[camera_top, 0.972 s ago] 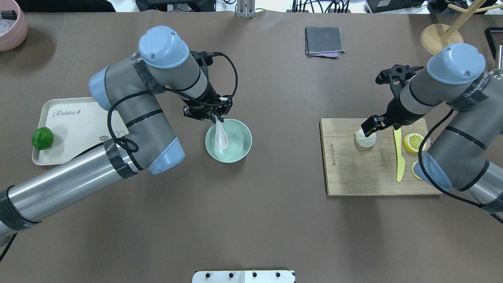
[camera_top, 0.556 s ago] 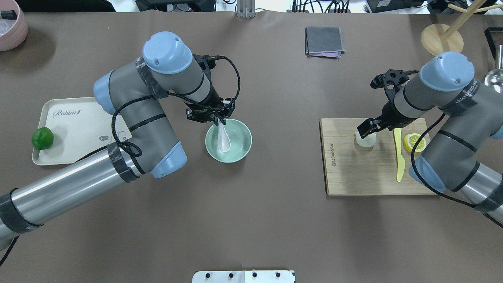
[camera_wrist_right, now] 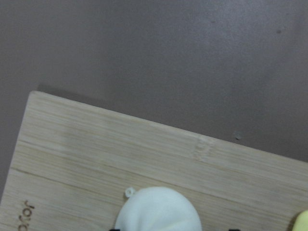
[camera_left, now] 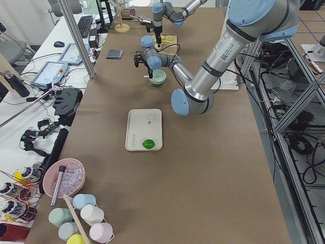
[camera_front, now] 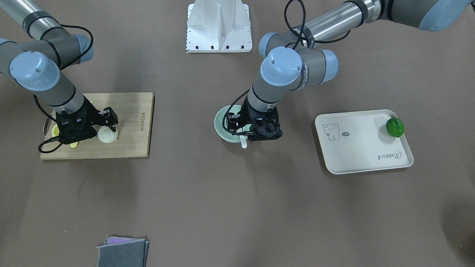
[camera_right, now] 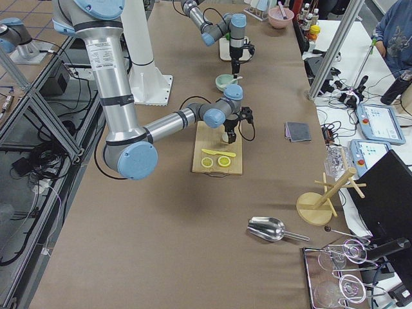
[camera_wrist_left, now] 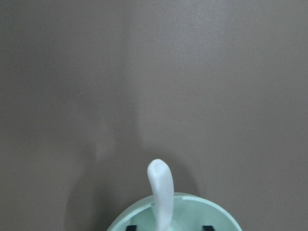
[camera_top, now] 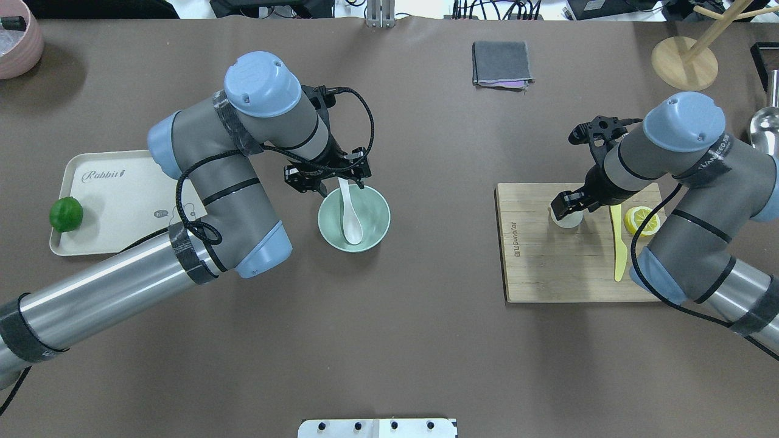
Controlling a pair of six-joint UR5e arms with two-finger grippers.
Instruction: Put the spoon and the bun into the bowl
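The white spoon (camera_top: 352, 224) lies in the mint-green bowl (camera_top: 381, 207), scoop down and handle leaning on the far rim. My left gripper (camera_top: 333, 180) is open just above the handle; in the left wrist view the spoon (camera_wrist_left: 161, 192) stands free between my spread fingertips over the bowl (camera_wrist_left: 202, 214). The white bun (camera_top: 570, 221) sits on the wooden cutting board (camera_top: 548, 267). My right gripper (camera_top: 566, 208) is open, low over the bun, one finger on each side. The bun also shows in the right wrist view (camera_wrist_right: 159, 211) and the front view (camera_front: 107, 136).
A yellow knife (camera_top: 619, 249) and lemon slices (camera_top: 644, 220) lie on the board beside my right arm. A beige tray (camera_top: 115, 194) with a green lime (camera_top: 66, 214) sits to the left. A grey cloth (camera_top: 502, 64), a wooden stand (camera_top: 684, 61) and a pink bowl (camera_top: 15, 42) are at the far edge.
My left gripper has opened and let go of the spoon, which has slid deeper into the bowl. My right gripper has moved left and down over the bun.
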